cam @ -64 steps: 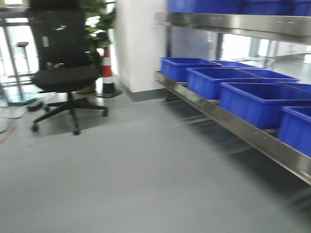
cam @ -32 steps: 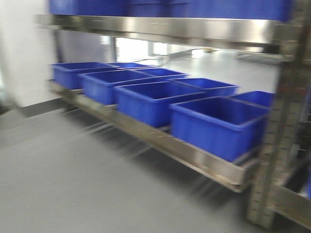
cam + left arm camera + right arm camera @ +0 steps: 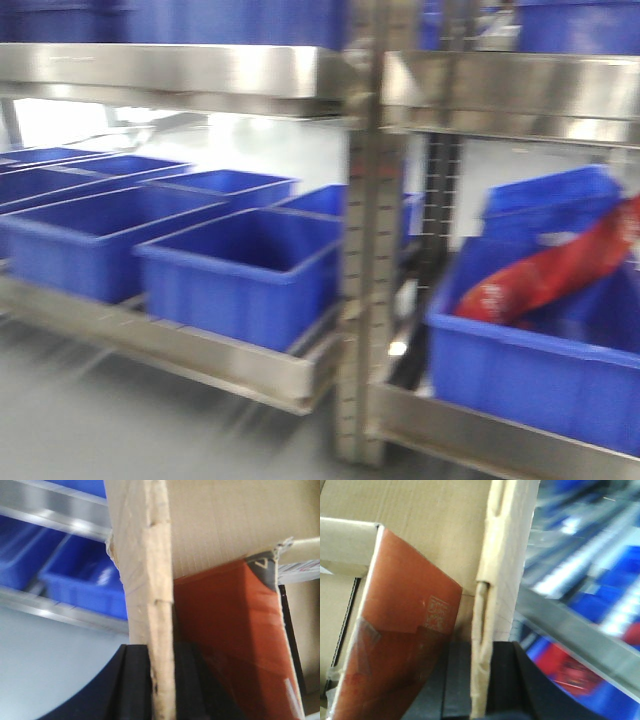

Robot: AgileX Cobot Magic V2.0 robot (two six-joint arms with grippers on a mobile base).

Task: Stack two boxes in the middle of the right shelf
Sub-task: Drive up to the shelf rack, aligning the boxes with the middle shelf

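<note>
Front view, blurred. At far left, a row of blue bins point(image 3: 235, 270) on the lower level of the steel shelf point(image 3: 180, 345), under a broad shiny rail. In the middle, an upright post point(image 3: 365, 260) with a column of holes. To its right, another bin point(image 3: 520, 370) with a red bag point(image 3: 560, 270) inside.

Left wrist view. Out-of-focus bins and steel rails at left. Next, the left gripper point(image 3: 160, 680), clenched on an upright cardboard wall of the plain box point(image 3: 225, 525), with one black finger point(image 3: 135, 685) on each side of the wall. Just beside that wall on the right, the printed box point(image 3: 225, 645), red-orange, with grey tape at its top corner.

Right wrist view. At left, the printed box again, with a small pale label and clear tape low on its side, in front of the plain box's brown face. Then the right gripper point(image 3: 481, 680), likewise pinched tight on a cardboard wall seen edge-on. At far right, blurred rail and bins, well apart from both boxes.
</note>
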